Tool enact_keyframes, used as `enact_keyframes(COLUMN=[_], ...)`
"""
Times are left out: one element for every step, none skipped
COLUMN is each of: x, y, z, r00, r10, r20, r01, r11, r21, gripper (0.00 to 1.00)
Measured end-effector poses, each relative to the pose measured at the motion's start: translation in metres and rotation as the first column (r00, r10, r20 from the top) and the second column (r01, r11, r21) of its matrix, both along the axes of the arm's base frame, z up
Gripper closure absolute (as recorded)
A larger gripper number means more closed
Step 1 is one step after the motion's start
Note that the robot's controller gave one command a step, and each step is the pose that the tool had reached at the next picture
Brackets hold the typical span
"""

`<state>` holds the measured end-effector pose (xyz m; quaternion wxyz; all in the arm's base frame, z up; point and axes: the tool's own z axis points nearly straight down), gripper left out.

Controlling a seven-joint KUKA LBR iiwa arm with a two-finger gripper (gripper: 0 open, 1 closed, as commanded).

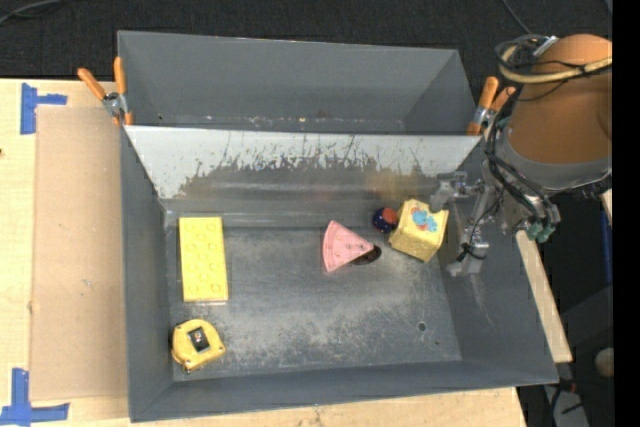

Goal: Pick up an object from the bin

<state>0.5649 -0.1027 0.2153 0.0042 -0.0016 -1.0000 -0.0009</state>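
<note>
My gripper (pixel 466 250) hangs at the bin's right side, just right of a yellow block (pixel 419 230) with pink and blue marks. The block lies close beside its fingers, not between them. A small dark blue and red thing (pixel 383 217) peeks out at the block's left. A pink wedge (pixel 345 246) lies further left, near the bin's middle.
A long yellow brick with studs (pixel 203 259) lies at the left of the bin floor. A yellow tape measure (pixel 197 343) sits in the near left corner. The arm with its orange cover stands over the bin's right rim.
</note>
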Motion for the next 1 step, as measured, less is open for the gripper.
enact_keyframes(x=[0.0016], y=[0.0007], z=[0.0046], r00=[1.0], r10=[0.003], r20=[0.008], r01=[-0.003], r11=[1.0], r21=[-0.001], gripper=[0.0])
